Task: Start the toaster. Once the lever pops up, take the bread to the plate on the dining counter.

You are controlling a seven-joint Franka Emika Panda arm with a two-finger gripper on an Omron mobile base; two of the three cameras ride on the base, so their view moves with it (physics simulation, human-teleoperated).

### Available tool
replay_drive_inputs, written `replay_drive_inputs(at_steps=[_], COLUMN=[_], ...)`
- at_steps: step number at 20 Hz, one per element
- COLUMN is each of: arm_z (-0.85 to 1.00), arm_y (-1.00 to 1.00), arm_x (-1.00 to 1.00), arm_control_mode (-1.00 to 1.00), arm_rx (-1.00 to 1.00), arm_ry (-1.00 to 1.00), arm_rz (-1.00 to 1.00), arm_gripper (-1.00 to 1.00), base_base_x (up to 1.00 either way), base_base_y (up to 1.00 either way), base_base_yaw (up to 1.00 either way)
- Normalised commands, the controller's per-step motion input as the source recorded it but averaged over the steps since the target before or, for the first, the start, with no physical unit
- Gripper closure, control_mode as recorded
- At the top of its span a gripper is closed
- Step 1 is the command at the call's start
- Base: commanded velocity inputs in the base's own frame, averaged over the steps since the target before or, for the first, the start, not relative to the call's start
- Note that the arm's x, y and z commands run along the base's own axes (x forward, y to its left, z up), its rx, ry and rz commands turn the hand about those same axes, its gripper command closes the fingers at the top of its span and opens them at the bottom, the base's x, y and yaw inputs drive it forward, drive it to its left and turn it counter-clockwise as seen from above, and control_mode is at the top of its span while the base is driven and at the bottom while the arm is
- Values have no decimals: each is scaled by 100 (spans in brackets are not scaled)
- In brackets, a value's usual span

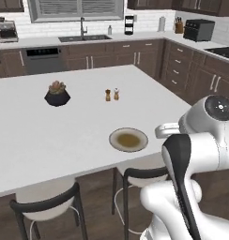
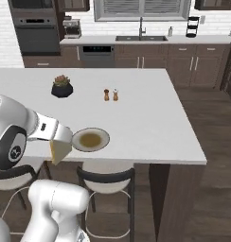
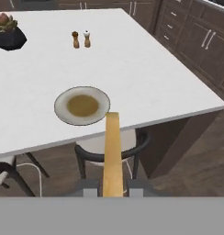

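Bread in my grip, short of the plate.

My gripper (image 3: 113,190) is closed narrowly on the bread (image 3: 113,153), held edge-on; in the hand view its far end reaches toward 12 o'clock, overlapping the plate's (image 3: 63,98) rim at 5 o'clock. The plate sits near the dining counter's (image 3: 146,69) front edge, above a stool (image 3: 132,153).

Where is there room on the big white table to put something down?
The dining counter is bare right of the plate and between the plate and the shakers. It is busier by the potted plant.
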Motion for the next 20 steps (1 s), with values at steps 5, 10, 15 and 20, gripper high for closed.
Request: replay_drive_inputs(at_steps=[5,10,15,20], arm_z=[0,0,0,0], arm_y=[0,0,0,0], arm_x=[0,0,0,0], arm_control_mode=[100,100,100,100], arm_rx=[0,0,0,0], arm_ry=[0,0,0,0], arm_rz=[0,0,0,0], arm_gripper=[100,100,100,100], base_base_x=[40,31,42,0], base_base_y=[53,73,33,0], base_base_yaw=[-21,-1,8,0])
